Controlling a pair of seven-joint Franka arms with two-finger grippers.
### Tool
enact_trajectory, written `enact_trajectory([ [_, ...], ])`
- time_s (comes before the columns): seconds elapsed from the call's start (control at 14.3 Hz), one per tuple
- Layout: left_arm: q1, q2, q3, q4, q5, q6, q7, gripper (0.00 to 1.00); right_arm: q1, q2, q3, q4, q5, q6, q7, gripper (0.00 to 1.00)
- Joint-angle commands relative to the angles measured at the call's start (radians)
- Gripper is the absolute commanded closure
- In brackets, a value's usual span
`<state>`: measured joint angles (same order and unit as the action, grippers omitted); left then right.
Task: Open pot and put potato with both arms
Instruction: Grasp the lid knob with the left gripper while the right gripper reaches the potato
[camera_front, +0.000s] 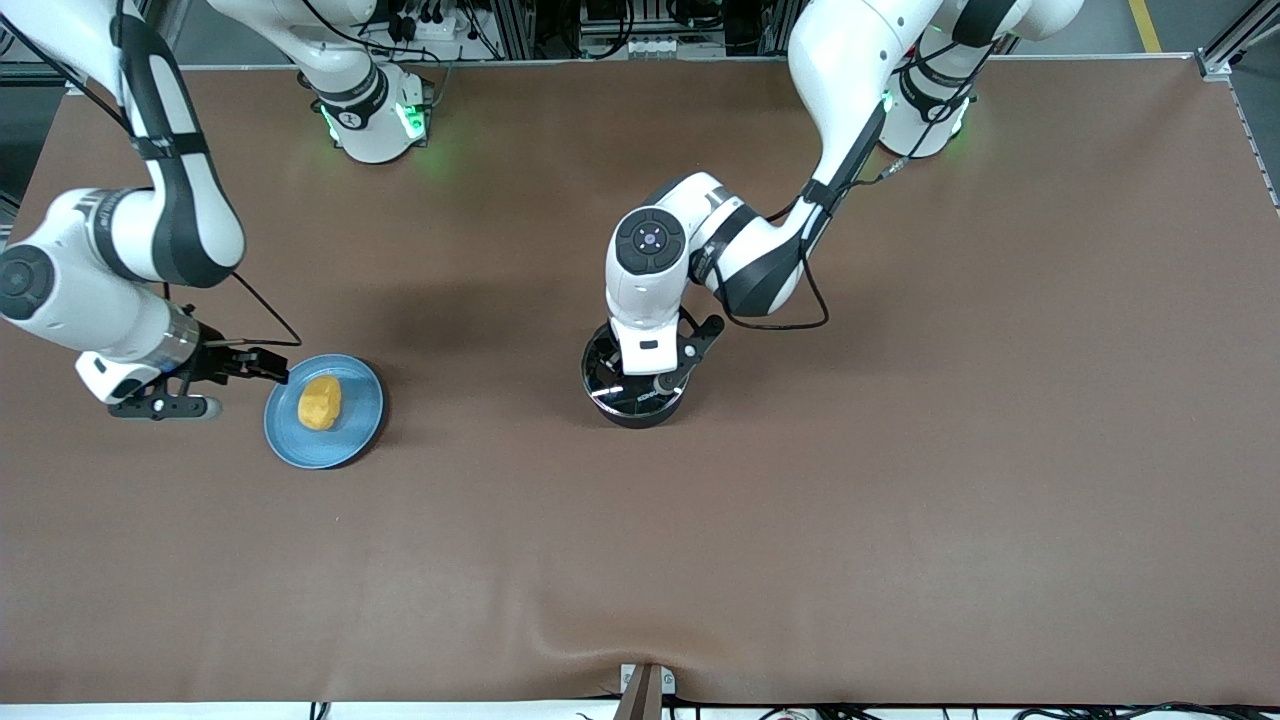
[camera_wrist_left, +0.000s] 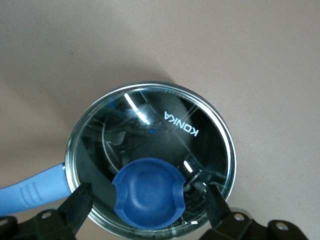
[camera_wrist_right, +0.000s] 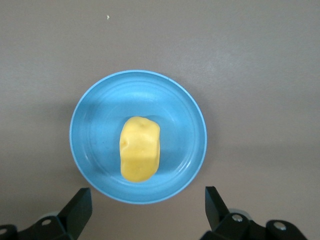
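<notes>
Lid (camera_wrist_left: 150, 150) sits on the pot (camera_front: 634, 385) at mid-table; left gripper (camera_wrist_left: 147, 202) hangs wide around its knob (camera_wrist_left: 148, 192). Right gripper (camera_wrist_right: 147, 207), wide, hovers beside the plate (camera_front: 365, 420) holding the potato (camera_front: 321, 402). Nothing done yet.

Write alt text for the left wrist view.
A clear glass lid with a blue knob covers a black pot, seen from directly above. The left tool is open, its fingers either side of the knob.

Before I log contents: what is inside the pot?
Through the glass lid the pot looks dark, showing only reflections; the blue knob covers part. The potato lies on the plate.
</notes>
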<state>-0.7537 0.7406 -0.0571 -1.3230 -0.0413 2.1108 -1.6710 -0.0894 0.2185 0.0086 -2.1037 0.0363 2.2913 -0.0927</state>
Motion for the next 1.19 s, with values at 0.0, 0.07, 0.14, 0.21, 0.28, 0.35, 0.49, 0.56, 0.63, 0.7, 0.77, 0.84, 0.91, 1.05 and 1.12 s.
enact_trajectory([
  [0.0, -0.016, 0.016, 0.016, 0.030, 0.001, 0.015, -0.024, 0.00, -0.003, 0.018, 0.008, -0.076, 0.019, 0.118, -0.007, 0.00],
  [0.07, -0.016, 0.017, 0.019, 0.028, 0.001, 0.026, -0.026, 0.00, 0.000, 0.034, 0.011, -0.081, 0.020, 0.138, -0.002, 0.00],
  [0.14, -0.016, 0.022, 0.019, 0.027, 0.001, 0.026, -0.029, 0.00, 0.011, 0.045, 0.011, -0.085, 0.037, 0.157, -0.002, 0.00],
  [0.21, -0.016, 0.025, 0.019, 0.027, 0.001, 0.026, -0.030, 0.00, 0.028, 0.050, 0.010, -0.090, 0.060, 0.169, -0.002, 0.00],
  [0.28, -0.016, 0.025, 0.019, 0.027, 0.001, 0.026, -0.030, 0.00, 0.036, 0.064, 0.010, -0.093, 0.066, 0.174, -0.002, 0.00],
  [0.35, -0.016, 0.025, 0.019, 0.025, 0.001, 0.026, -0.030, 0.00, 0.036, 0.074, 0.010, -0.093, 0.068, 0.186, 0.002, 0.00],
  [0.49, -0.016, 0.026, 0.017, 0.025, 0.000, 0.026, -0.030, 0.00, 0.057, 0.093, 0.008, -0.095, 0.068, 0.206, 0.039, 0.00],
  [0.56, -0.016, 0.026, 0.017, 0.027, 0.000, 0.026, -0.030, 0.00, 0.065, 0.105, 0.008, -0.093, 0.068, 0.209, 0.045, 0.00],
  [0.63, -0.016, 0.028, 0.017, 0.027, 0.000, 0.026, -0.032, 0.02, 0.066, 0.116, 0.007, -0.093, 0.067, 0.220, 0.045, 0.00],
  [0.7, -0.016, 0.028, 0.017, 0.025, -0.002, 0.026, -0.029, 0.06, 0.069, 0.128, 0.007, -0.093, 0.067, 0.244, 0.044, 0.00],
  [0.77, -0.016, 0.028, 0.017, 0.025, -0.002, 0.026, -0.029, 0.13, 0.069, 0.137, 0.007, -0.093, 0.067, 0.252, 0.044, 0.00],
  [0.84, -0.016, 0.029, 0.017, 0.025, -0.002, 0.026, -0.029, 0.23, 0.073, 0.143, 0.007, -0.093, 0.065, 0.254, 0.044, 0.00],
  [0.91, -0.016, 0.029, 0.016, 0.024, -0.002, 0.026, -0.027, 0.32, 0.074, 0.142, 0.007, -0.093, 0.062, 0.254, 0.041, 0.00],
  [1.05, -0.015, 0.028, 0.016, 0.024, -0.005, 0.026, -0.027, 0.74, 0.080, 0.142, 0.005, -0.093, 0.056, 0.252, 0.041, 0.00],
  [1.12, -0.016, 0.028, 0.016, 0.024, -0.005, 0.026, -0.023, 0.96, 0.080, 0.140, 0.004, -0.091, 0.054, 0.252, 0.041, 0.00],
])
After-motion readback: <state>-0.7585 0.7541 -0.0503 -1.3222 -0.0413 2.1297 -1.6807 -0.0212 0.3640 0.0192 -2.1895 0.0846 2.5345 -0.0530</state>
